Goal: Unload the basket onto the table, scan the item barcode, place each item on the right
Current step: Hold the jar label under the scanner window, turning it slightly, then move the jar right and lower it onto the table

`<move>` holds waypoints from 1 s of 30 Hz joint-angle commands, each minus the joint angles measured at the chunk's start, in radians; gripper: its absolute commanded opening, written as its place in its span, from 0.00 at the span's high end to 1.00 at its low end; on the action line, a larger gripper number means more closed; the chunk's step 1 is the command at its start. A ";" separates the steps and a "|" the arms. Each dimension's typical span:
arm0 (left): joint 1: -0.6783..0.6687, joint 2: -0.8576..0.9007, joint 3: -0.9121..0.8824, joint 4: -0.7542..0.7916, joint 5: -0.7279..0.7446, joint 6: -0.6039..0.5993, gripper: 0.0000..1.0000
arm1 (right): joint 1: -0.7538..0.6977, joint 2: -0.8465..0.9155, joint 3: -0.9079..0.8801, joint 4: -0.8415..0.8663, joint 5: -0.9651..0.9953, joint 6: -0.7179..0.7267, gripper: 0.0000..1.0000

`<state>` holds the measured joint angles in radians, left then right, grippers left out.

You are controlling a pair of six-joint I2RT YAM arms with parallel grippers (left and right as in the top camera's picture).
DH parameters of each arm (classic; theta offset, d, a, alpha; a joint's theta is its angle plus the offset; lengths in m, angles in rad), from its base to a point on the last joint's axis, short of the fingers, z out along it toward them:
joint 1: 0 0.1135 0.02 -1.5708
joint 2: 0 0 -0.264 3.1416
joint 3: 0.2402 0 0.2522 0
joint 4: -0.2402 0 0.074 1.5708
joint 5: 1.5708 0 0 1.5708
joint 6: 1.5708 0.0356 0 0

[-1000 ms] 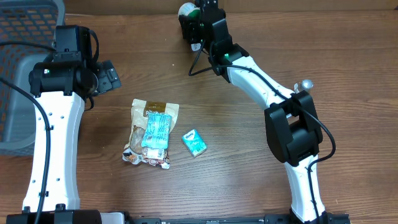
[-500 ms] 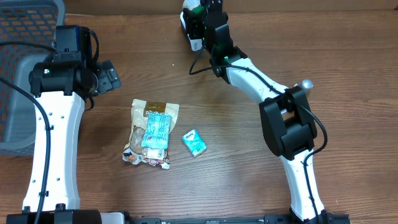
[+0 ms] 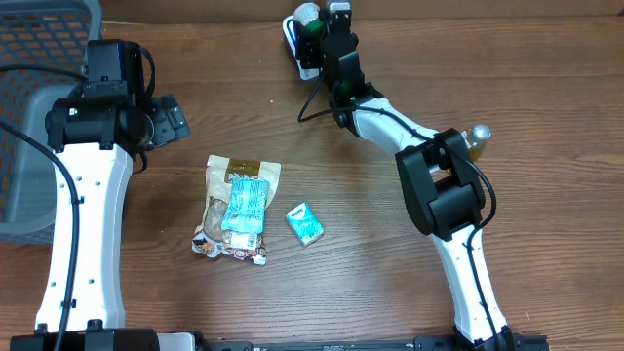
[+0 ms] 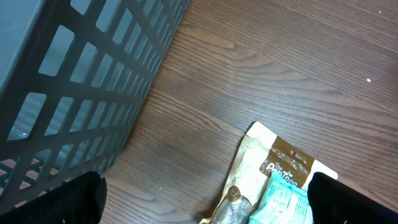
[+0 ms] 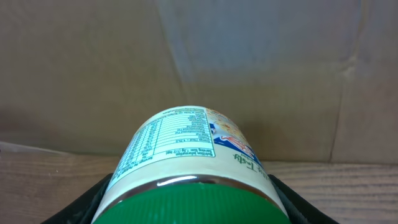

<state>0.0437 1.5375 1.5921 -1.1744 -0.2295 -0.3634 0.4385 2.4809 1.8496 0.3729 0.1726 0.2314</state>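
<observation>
The right tool (image 5: 193,205) is clamped on the green-lidded jar (image 5: 186,146) at the far edge of the counter (image 3: 546,117), nutrition label up. The scan looks underway but unconfirmed. The left tool (image 3: 168,119) hangs spread wide, empty.

White jar (image 5: 186,146), green lid (image 5: 186,208)

Soft even light, faint shadows; glare streaks the close, blurry jar (image 5: 186,149).
</observation>
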 commanded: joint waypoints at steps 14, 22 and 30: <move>0.002 -0.005 0.009 0.003 -0.013 0.012 0.01 | -0.002 -0.218 0.016 -0.063 0.010 -0.005 0.69; 0.002 -0.005 0.009 0.003 -0.013 0.012 0.00 | -0.002 -0.459 0.016 -0.570 0.010 -0.004 0.70; 0.002 -0.005 0.009 0.003 -0.013 0.012 0.01 | -0.006 -0.540 0.016 -1.106 0.010 0.005 0.69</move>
<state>0.0437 1.5375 1.5921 -1.1744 -0.2295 -0.3634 0.4385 1.9415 1.8542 -0.6594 0.1726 0.2317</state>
